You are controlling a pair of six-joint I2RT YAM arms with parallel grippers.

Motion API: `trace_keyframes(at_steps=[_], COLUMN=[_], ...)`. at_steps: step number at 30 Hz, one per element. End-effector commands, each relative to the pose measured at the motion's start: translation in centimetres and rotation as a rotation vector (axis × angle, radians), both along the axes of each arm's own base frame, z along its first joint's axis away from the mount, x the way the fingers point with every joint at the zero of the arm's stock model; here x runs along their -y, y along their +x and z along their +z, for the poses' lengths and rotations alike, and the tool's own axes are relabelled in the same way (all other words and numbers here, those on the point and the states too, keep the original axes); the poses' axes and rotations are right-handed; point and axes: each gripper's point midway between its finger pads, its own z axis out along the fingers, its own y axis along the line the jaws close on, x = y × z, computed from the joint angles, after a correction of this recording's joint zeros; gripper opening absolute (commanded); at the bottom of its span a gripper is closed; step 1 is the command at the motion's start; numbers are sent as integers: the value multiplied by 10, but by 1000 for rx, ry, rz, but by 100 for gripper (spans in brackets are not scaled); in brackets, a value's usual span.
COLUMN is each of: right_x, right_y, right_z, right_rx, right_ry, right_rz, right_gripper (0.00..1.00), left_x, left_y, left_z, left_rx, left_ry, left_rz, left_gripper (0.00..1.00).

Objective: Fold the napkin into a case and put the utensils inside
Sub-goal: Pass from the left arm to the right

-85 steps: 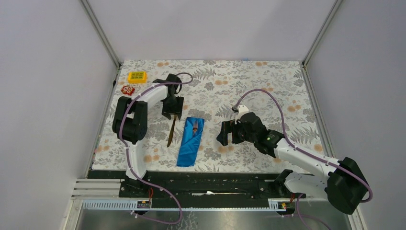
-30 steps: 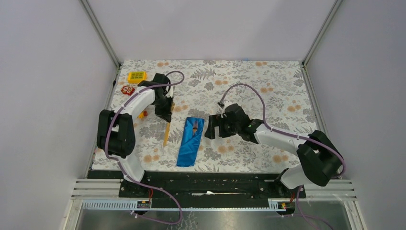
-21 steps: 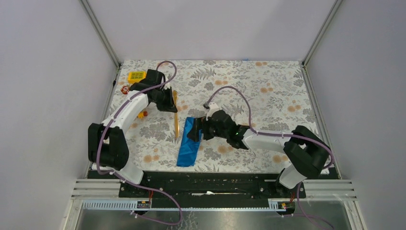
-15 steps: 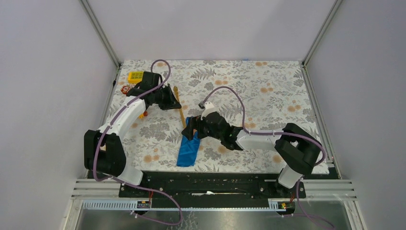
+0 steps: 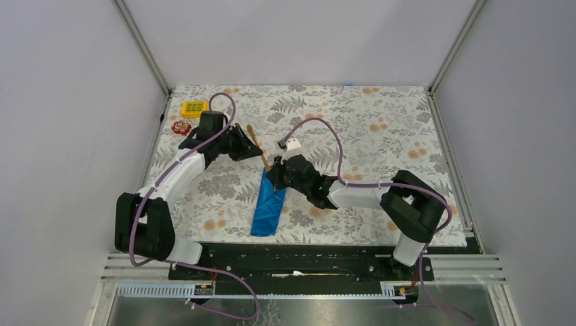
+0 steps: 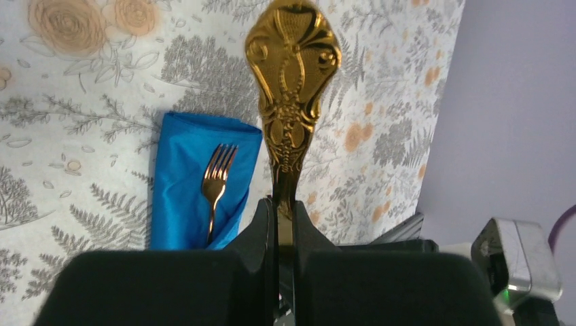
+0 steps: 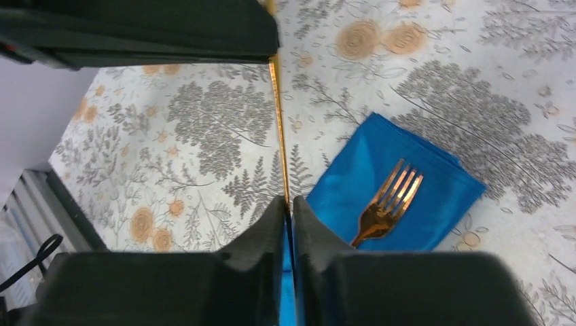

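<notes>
No legible text, label or number on anything.

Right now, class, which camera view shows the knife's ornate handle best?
Left wrist: the knife fills the frame, handle face-on, engraving clear. Right wrist shows only its thin edge; the top view, a small slanted stick.

One royal-blue folded cloth strip (image 5: 267,214), one golden metal fork (image 6: 216,182), one golden ornate-handled knife (image 6: 292,81), one yellow square toy (image 5: 194,108), one small red toy (image 5: 181,127).
</notes>
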Motion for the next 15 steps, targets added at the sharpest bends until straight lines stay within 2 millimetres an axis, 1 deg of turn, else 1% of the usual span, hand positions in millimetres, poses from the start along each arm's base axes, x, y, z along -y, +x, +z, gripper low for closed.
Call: trace_keyframes(at_steps=[1, 2, 3, 4, 5, 7, 9, 12, 15], right_x=[-11, -4, 3, 11, 19, 33, 49, 77, 103], right_y=[4, 1, -2, -7, -12, -26, -44, -77, -102], right_z=[33, 34, 40, 43, 47, 58, 62, 63, 56], right_rx=[75, 71, 76, 64, 38, -29, -121, -318, -498], right_ry=[32, 0, -19, -29, -33, -22, -26, -65, -145], right_rz=[33, 40, 51, 74, 108, 230, 351, 535, 572], right_gripper=[2, 0, 0, 0, 0, 0, 0, 0, 0], left_x=[6, 5, 4, 2, 1, -2, -1, 12, 31], left_y=[5, 2, -1, -4, -8, -19, -31, -51, -76], left_z=[36, 35, 36, 36, 39, 45, 51, 60, 71], left_rx=[120, 126, 138, 155, 184, 252, 329, 472, 646], left_ry=[-79, -65, -45, -27, -11, 19, 32, 69, 162], left_rz=[-13, -26, -43, -62, -87, -133, -194, -321, -456], left_gripper=[0, 3, 14, 29, 40, 54, 72, 73, 68])
